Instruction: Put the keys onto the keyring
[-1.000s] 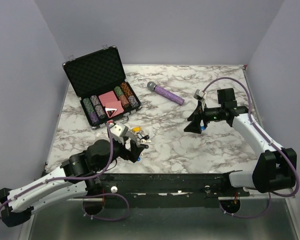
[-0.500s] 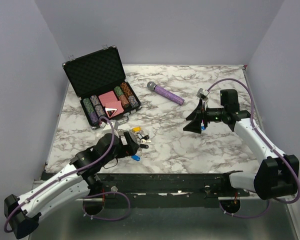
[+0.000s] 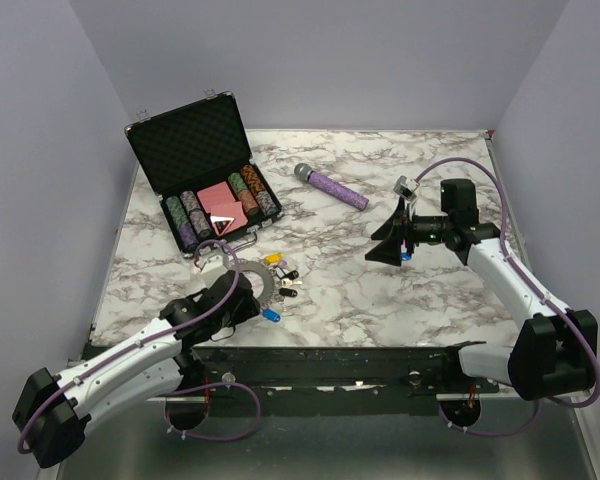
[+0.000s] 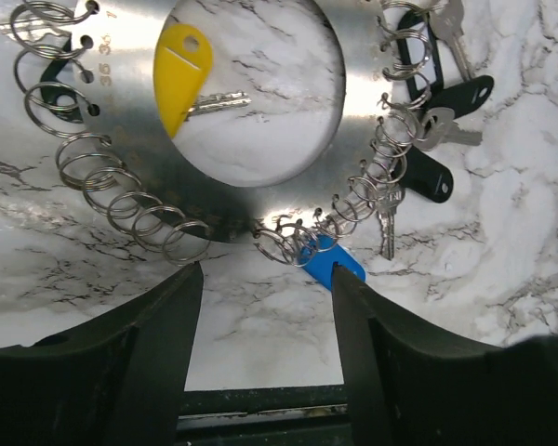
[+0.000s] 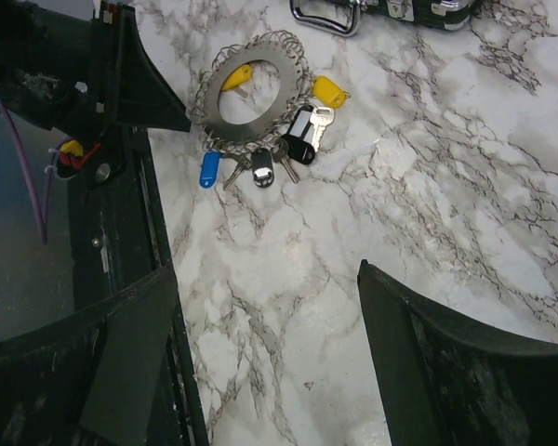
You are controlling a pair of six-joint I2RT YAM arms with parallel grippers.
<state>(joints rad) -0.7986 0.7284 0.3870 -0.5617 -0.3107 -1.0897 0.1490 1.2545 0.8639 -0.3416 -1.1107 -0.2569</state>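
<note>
left fingers (image 4: 149, 353): spread, empty, low at keyring (image 4: 242, 204) near edge
right fingers (image 5: 446, 372): wide apart, empty, raised well right of keyring
keys (image 4: 428, 167): at keyring's right rim, on desk (image 4: 502, 307)
hidden: left arm (image 3: 150, 350) covers keyring's near side from above

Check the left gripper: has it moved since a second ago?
Yes. Against the chip case in the top view, the left gripper has drawn back leftward toward its own base, uncovering the keyring.
</note>
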